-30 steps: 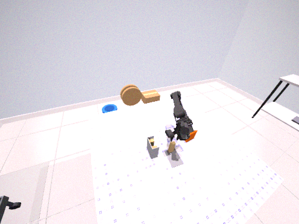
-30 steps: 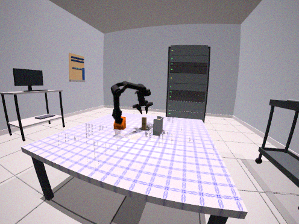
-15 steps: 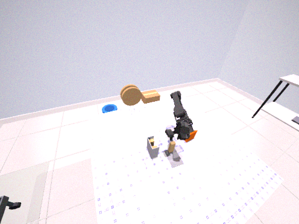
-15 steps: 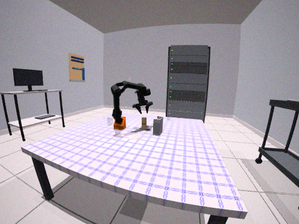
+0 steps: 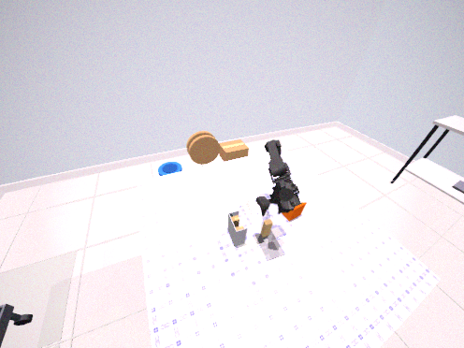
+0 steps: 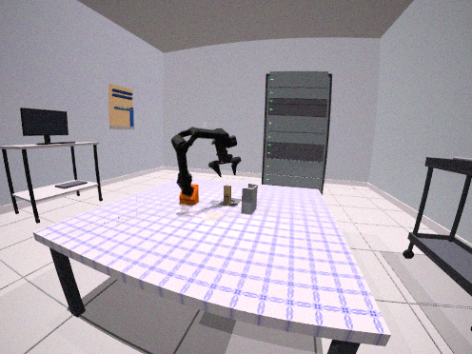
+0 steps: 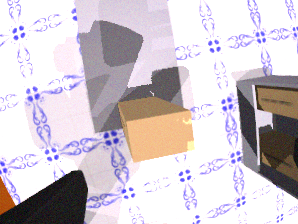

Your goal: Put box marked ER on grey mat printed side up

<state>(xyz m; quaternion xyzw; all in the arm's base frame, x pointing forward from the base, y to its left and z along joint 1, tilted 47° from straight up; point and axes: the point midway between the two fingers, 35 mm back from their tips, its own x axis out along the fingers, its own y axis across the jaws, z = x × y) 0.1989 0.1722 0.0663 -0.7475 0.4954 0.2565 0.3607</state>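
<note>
"Progress on the ER job, please?"

"One cardboard box [image 5: 267, 227] [image 6: 227, 194] [image 7: 160, 136] is already out of the bin [image 5: 238, 238] [image 6: 248, 203] [image 7: 248, 142]. It stands upright at the grey mat [image 5: 275, 253] [image 7: 162, 30], to the left of the bin in the exterior view. I cannot say if its base is fully on the mat."

"Is it the ER one?"

"I cannot read any code, so this I cannot confirm. Two other boxes remain inside the bin."

"And your jaws?"

"They are spread wide, with nothing between, above the box and apart from it."

"So what is left?"

"I judge that the box must be laid down on the mat, printed side up. After this, I must withdraw without touching anything."
</note>
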